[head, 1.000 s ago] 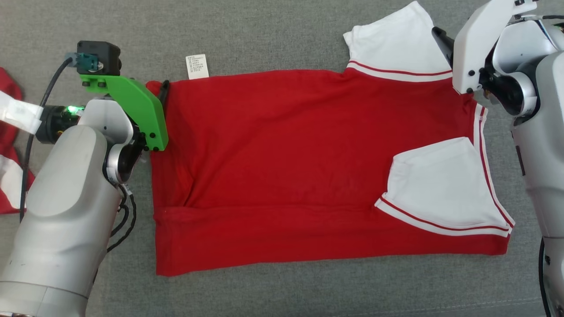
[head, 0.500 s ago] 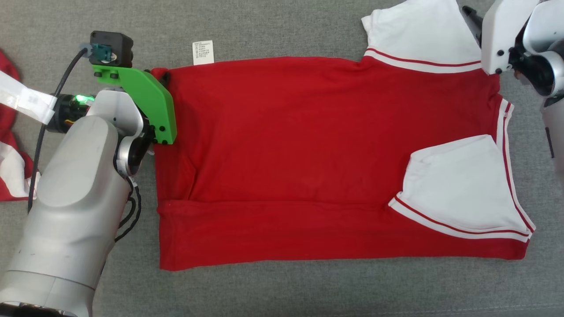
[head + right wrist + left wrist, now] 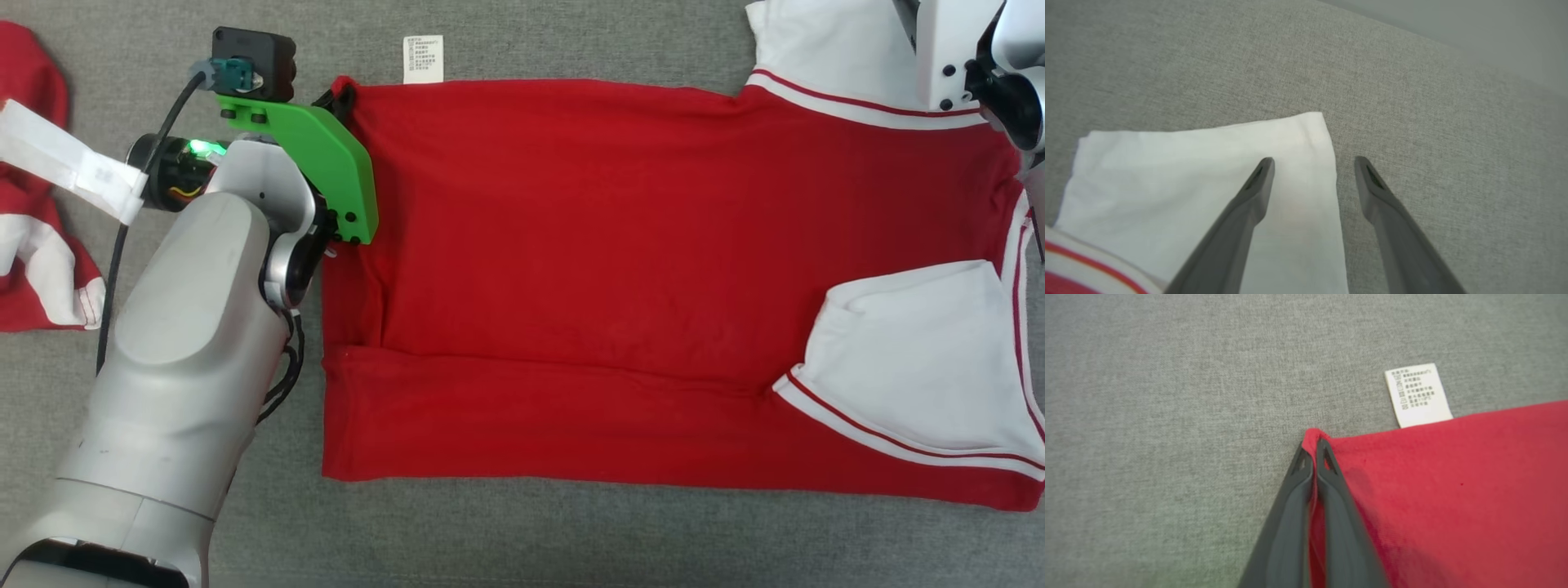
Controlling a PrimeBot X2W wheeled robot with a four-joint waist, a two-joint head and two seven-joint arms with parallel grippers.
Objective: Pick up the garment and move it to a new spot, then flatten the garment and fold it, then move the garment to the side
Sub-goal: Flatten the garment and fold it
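Left wrist view, left hand [image 3: 1312, 448] pinching garment [image 3: 1453, 477] corner, right hand [image 3: 1314, 161] agape above sleeve [image 3: 1188, 175].

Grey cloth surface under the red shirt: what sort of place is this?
Probably a robot test bench for folding laundry: a red shirt lies spread on plain grey fabric, another red-and-white garment lies at the left, and the left gripper pinches the shirt's corner.

A white care label [image 3: 423, 60] juts from the far edge of the red shirt [image 3: 612, 245], near its left corner. Seen closer from the left wrist [image 3: 1417, 395], it bears several short lines of dark print, too small and blurred to read. Left of the shirt, a white tape strip [image 3: 69, 159] carries faint, unreadable marks.
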